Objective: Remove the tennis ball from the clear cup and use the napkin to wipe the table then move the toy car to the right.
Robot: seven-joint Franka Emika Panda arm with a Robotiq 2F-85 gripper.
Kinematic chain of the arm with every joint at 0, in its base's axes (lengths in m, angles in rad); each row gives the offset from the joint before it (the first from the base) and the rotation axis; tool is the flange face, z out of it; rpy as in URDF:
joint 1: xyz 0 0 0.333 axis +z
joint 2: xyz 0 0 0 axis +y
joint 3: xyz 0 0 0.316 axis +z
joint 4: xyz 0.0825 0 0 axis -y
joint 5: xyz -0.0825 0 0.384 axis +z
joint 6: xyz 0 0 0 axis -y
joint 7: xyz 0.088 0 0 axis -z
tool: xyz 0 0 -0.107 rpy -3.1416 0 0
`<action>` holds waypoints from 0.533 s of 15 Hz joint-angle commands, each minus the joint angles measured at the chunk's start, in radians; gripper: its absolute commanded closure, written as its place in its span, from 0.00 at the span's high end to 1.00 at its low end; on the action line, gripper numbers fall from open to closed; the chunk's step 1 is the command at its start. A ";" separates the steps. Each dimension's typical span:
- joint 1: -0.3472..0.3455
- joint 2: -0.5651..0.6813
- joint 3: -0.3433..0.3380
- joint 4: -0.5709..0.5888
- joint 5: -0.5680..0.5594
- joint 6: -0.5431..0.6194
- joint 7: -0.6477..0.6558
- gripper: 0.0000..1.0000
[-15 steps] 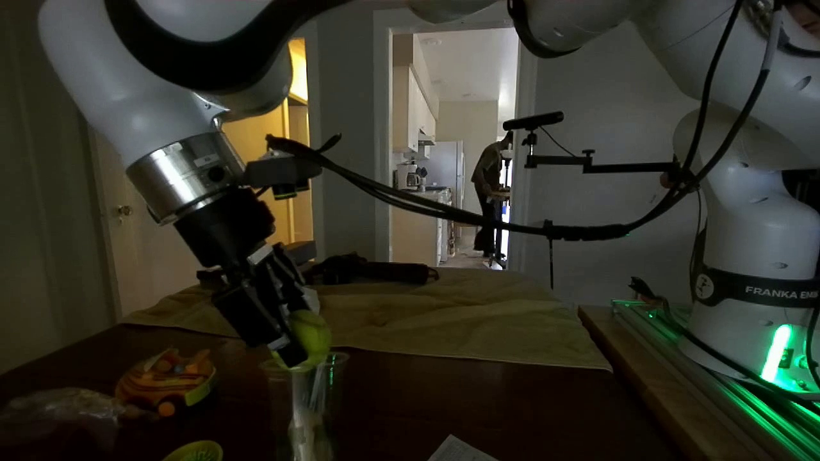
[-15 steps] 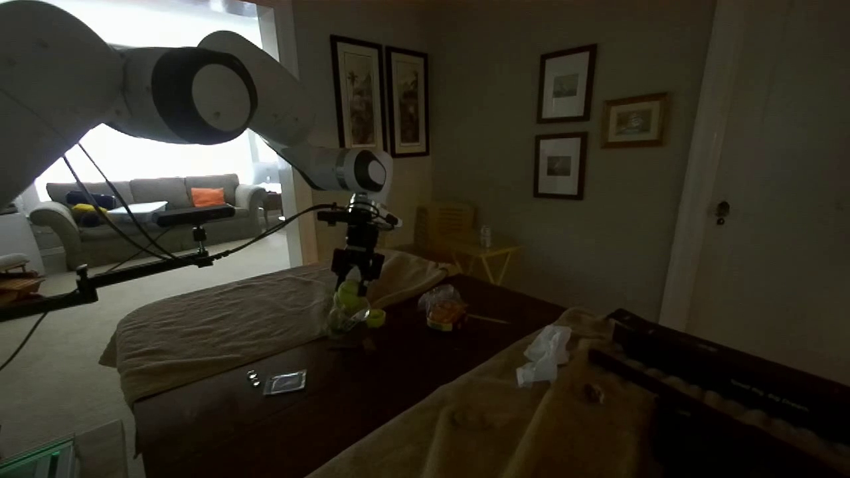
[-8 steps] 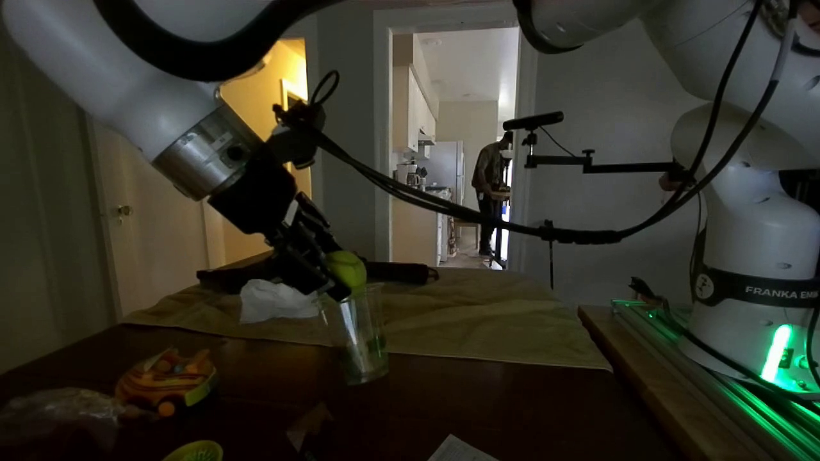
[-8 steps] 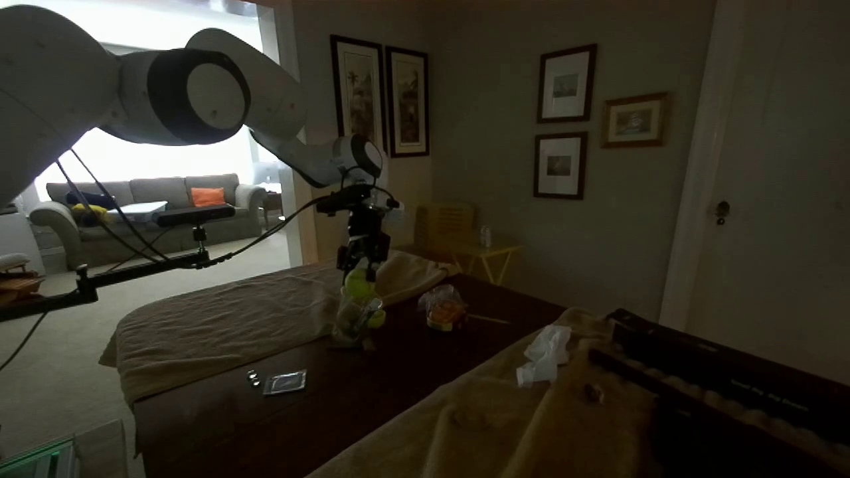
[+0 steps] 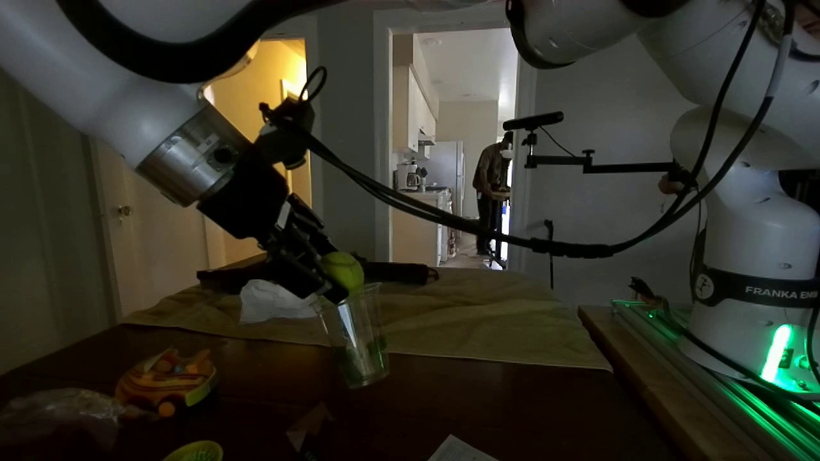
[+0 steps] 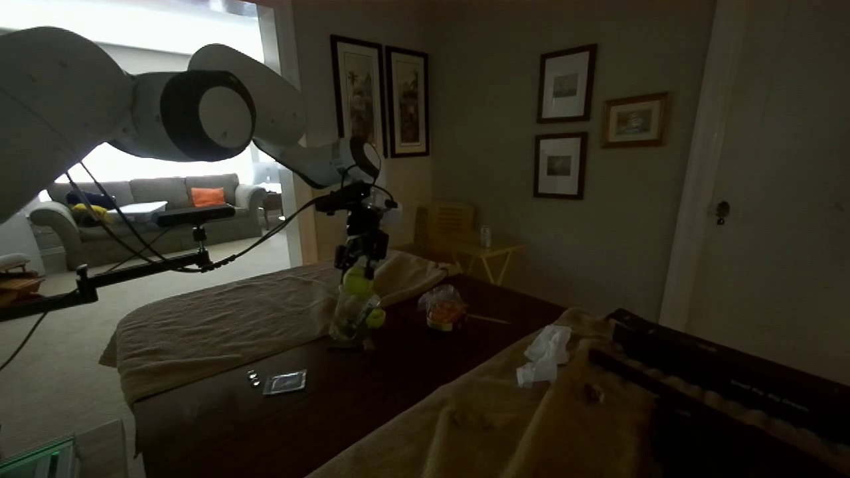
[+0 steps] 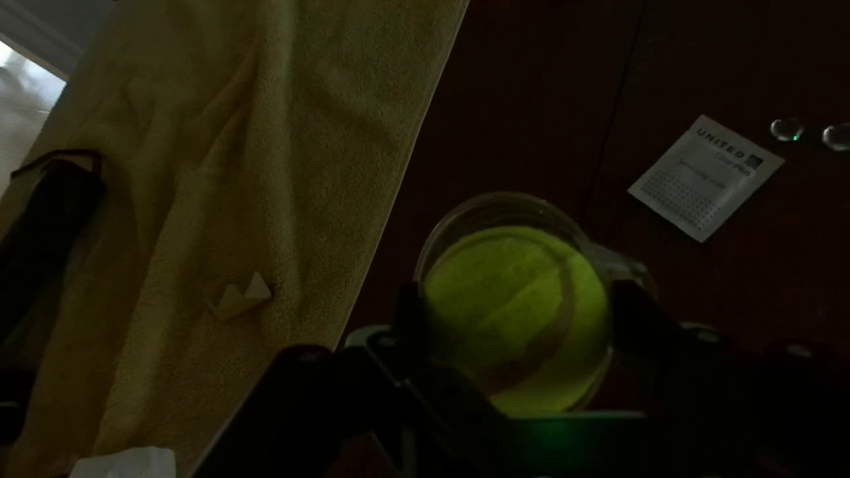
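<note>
At the left of an exterior view, a crinkled plastic bag (image 5: 64, 410) lay beside the toy car (image 5: 168, 381), which sat on the dark desk (image 5: 487, 397), presumably parked out of the way since moving it came last. Next, the napkin (image 5: 272, 301) lay crumpled on the tan cloth (image 5: 474, 323), probably to keep it handy for the wiping. The jaws stood at a slant and pinched the tennis ball (image 5: 344, 271) from two sides, a sensible hold for drawing it out; the ball sat in the mouth of the clear cup (image 5: 355, 336), much of it above the rim. The cup leaned, perhaps because the snug ball bound the two together.

Near the toy car, a yellow-green piece (image 5: 194, 452) ran off the lower edge. Whether the jaws caught the cup's rim as well, or its base touched the desk, could not be told. A packet (image 7: 707, 178), whole in the wrist view, was cut off in an exterior view.
</note>
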 commanded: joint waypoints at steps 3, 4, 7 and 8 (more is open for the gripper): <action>0.006 0.051 -0.004 0.096 -0.012 -0.022 -0.021 0.75; 0.007 0.056 -0.003 0.106 -0.016 -0.029 -0.034 0.49; 0.006 0.062 -0.003 0.118 -0.016 -0.027 -0.037 0.45; 0.006 0.062 -0.003 0.120 -0.017 -0.026 -0.041 0.45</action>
